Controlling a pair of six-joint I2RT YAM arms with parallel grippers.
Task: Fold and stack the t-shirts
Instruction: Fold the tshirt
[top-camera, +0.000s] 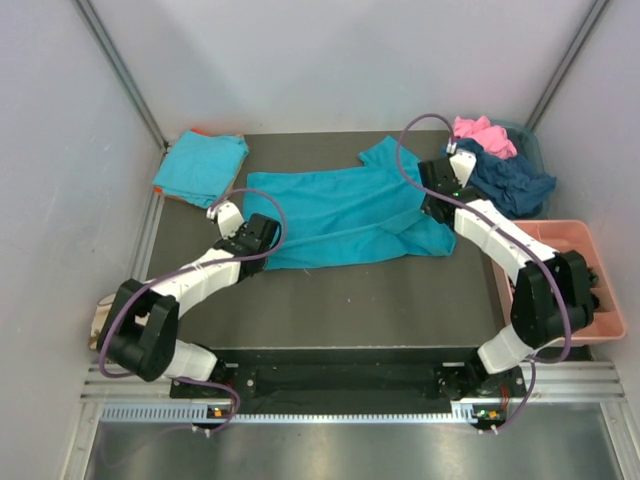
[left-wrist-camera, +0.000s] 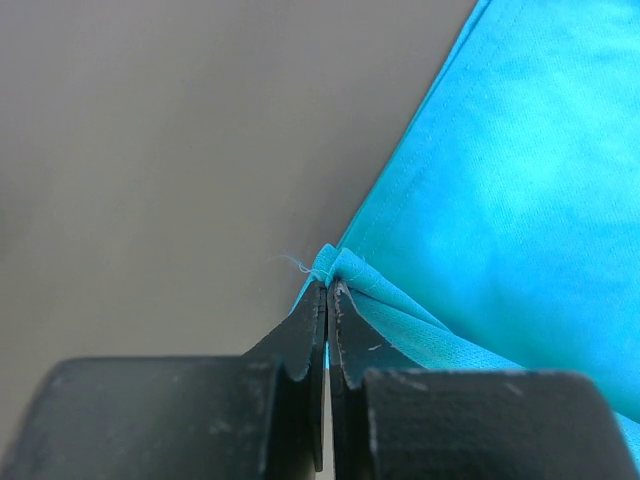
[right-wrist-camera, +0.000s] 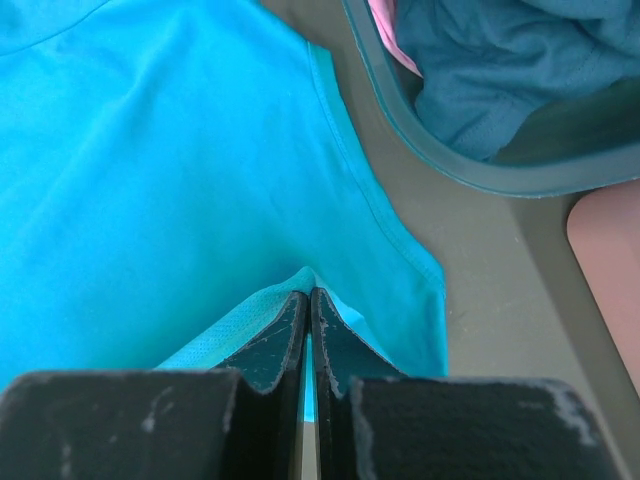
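A teal t-shirt (top-camera: 335, 215) lies spread on the dark table, part folded over itself. My left gripper (top-camera: 232, 213) is shut on its left edge; the left wrist view shows the hem (left-wrist-camera: 345, 268) pinched between the fingers (left-wrist-camera: 300, 335). My right gripper (top-camera: 445, 180) is shut on the shirt's right side, near a sleeve (right-wrist-camera: 400, 290); the right wrist view shows cloth bunched at the fingertips (right-wrist-camera: 330, 335). A folded teal shirt (top-camera: 201, 167) lies at the back left.
A teal bin (top-camera: 530, 150) at the back right holds a dark blue garment (top-camera: 510, 180) and a pink one (top-camera: 484, 133); its rim shows in the right wrist view (right-wrist-camera: 470, 170). A pink tray (top-camera: 575, 235) stands at the right edge.
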